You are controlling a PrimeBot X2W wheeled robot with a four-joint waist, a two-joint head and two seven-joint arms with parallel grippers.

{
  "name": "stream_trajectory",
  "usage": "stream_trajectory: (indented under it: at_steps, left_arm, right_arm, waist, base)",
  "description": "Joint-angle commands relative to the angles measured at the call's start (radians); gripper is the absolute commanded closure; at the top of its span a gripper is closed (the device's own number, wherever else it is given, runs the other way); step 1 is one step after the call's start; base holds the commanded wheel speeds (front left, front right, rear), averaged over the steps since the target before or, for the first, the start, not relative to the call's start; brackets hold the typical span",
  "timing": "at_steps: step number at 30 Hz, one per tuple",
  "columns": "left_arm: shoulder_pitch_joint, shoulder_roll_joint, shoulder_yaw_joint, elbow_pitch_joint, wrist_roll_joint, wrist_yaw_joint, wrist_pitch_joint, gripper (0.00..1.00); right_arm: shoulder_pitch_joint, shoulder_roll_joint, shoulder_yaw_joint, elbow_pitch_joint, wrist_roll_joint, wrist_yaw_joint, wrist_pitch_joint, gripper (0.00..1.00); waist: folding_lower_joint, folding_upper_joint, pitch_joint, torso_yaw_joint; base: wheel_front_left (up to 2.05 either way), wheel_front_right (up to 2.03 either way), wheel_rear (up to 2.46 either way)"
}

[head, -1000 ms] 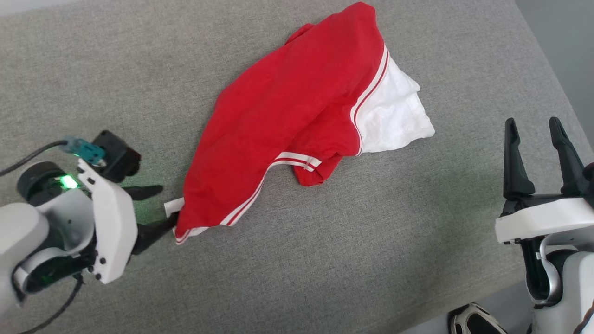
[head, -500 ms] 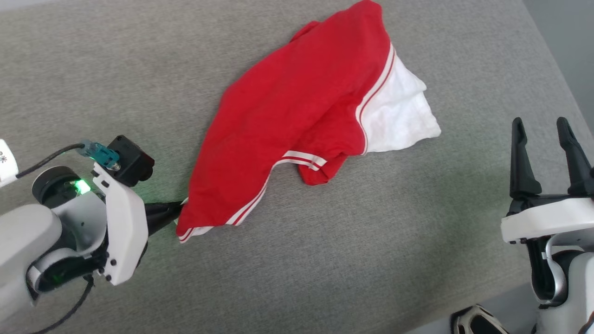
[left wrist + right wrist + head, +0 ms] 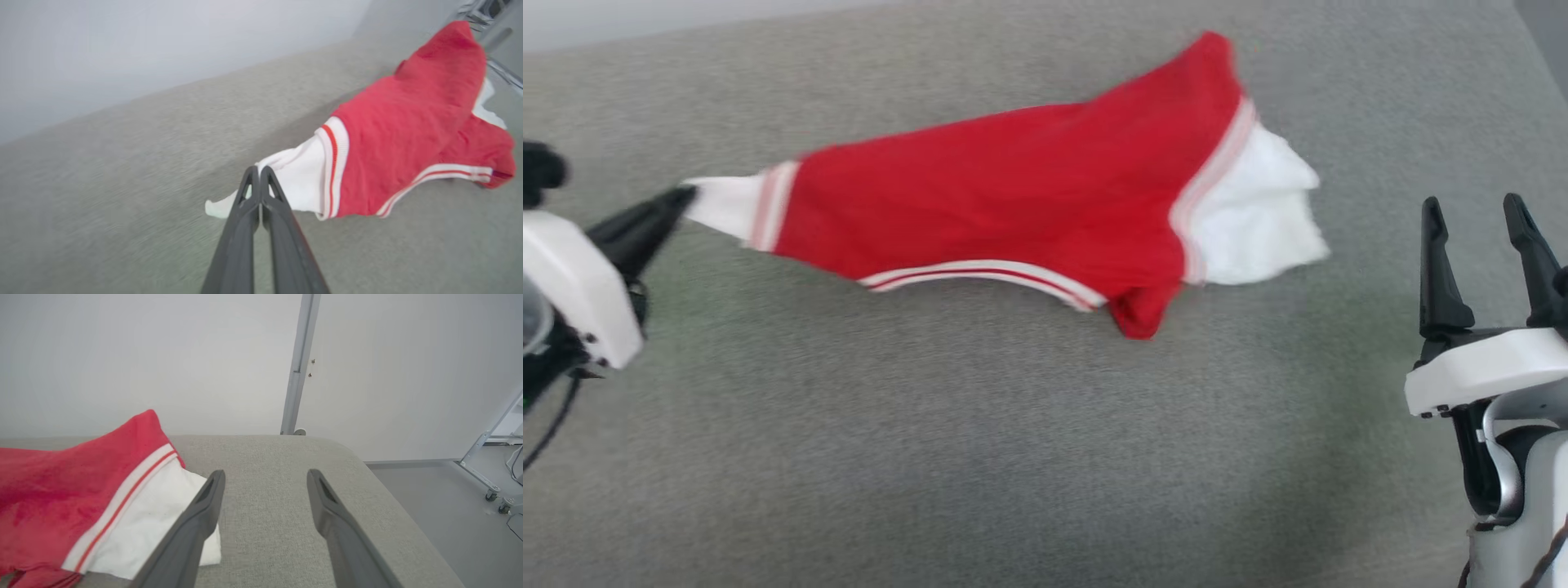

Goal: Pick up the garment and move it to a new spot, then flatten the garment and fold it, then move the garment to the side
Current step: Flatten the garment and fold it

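1. You had the right gripper [image 3: 1470, 208] low at your right side. Its two fingers stood apart with nothing between them.
2. You had the left gripper [image 3: 678, 198] at your left. Its fingers were pressed together on the tip of one white sleeve [image 3: 723, 208] of the garment [image 3: 1013, 188].
3. The garment lay drawn out over the grey padded surface [image 3: 1013, 457]. Its long axis ran left to right across your front. The pinched end appeared raised off the surface, though blur made this uncertain.
4. From the left gripper, the garment extended directly away from the fingertips, toward your right.
5. The other white sleeve [image 3: 1258, 224] formed the free end. It lay ahead of the right gripper and to its left, near it but apart.
6. Judgement: the pick-and-move step was in hand. A pull along the long axis would drag the free end, and the right arm was the nearer one to support it.
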Motion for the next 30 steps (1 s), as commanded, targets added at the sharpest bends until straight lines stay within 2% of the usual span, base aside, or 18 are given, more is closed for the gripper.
stream_trajectory:
  at_steps: [1, 4, 8, 11, 18, 24, 25, 26, 27, 28, 30]
  left_arm:
    - [0.026, -0.013, 0.012, 0.058, -0.025, 0.002, -0.037, 1.0]
    - [0.06, -0.041, 0.019, 0.159, -0.064, 0.002, -0.066, 1.0]
    - [0.114, -0.075, 0.0, 0.245, -0.105, 0.002, -0.043, 1.0]
    - [0.14, -0.085, -0.016, 0.293, -0.1, 0.002, -0.032, 1.0]
    - [0.144, -0.122, -0.008, 0.474, -0.113, 0.003, -0.076, 1.0]
    - [0.165, -0.163, 0.003, 0.511, -0.151, 0.002, -0.096, 1.0]
    - [0.168, -0.172, 0.005, 0.512, -0.155, 0.002, -0.102, 0.85]
    - [0.173, -0.18, 0.004, 0.511, -0.152, 0.002, -0.113, 0.58]
    - [0.178, -0.185, 0.002, 0.511, -0.149, 0.002, -0.124, 0.24]
    - [0.182, -0.19, 0.003, 0.513, -0.147, 0.002, -0.138, 0.0]
    - [0.196, -0.202, 0.015, 0.52, -0.157, 0.002, -0.169, 0.0]
  right_arm:
    - [-0.01, 0.0, 0.005, -0.008, -0.012, -0.002, 0.012, 0.0]
    - [-0.017, -0.001, 0.008, -0.019, -0.023, -0.002, 0.032, 0.0]
    - [-0.019, -0.001, 0.013, -0.031, -0.03, -0.002, 0.052, 0.0]
    - [-0.017, -0.001, 0.018, -0.043, -0.034, -0.002, 0.066, 0.0]
    - [-0.005, 0.0, 0.024, -0.061, -0.04, -0.002, 0.084, 0.0]
    - [0.009, -0.001, 0.033, -0.066, -0.045, -0.002, 0.101, 0.0]
    - [0.012, 0.0, 0.036, -0.065, -0.048, -0.002, 0.105, 0.0]
    - [0.013, 0.0, 0.039, -0.065, -0.051, -0.002, 0.111, 0.0]
    - [0.014, 0.0, 0.043, -0.063, -0.055, -0.002, 0.115, 0.0]
    - [0.014, -0.001, 0.044, -0.059, -0.057, -0.002, 0.124, 0.0]
    - [0.009, 0.0, 0.051, -0.051, -0.068, -0.002, 0.137, 0.0]
  waist:
    - [0.0, 0.0, -0.02, 0.036]
    - [0.0, 0.0, -0.026, 0.054]
    - [0.0, 0.0, -0.027, 0.065]
    - [0.0, 0.0, -0.026, 0.067]
    - [0.0, 0.0, -0.022, 0.06]
    - [0.0, 0.0, -0.029, 0.06]
    - [0.0, 0.0, -0.032, 0.061]
    - [0.0, 0.0, -0.035, 0.063]
    - [0.0, 0.0, -0.039, 0.067]
    - [0.0, 0.0, -0.043, 0.071]
    - [0.0, 0.0, -0.053, 0.081]
  base:
    - [0.0, 0.0, 0.0]
    - [0.0, 0.0, 0.0]
    - [0.0, 0.0, 0.0]
    - [0.0, 0.0, 0.0]
    - [0.0, 0.0, 0.0]
    - [0.0, 0.0, 0.0]
    - [0.0, 0.0, 0.0]
    - [0.0, 0.0, 0.0]
    - [0.0, 0.0, 0.0]
    - [0.0, 0.0, 0.0]
    - [0.0, 0.0, 0.0]
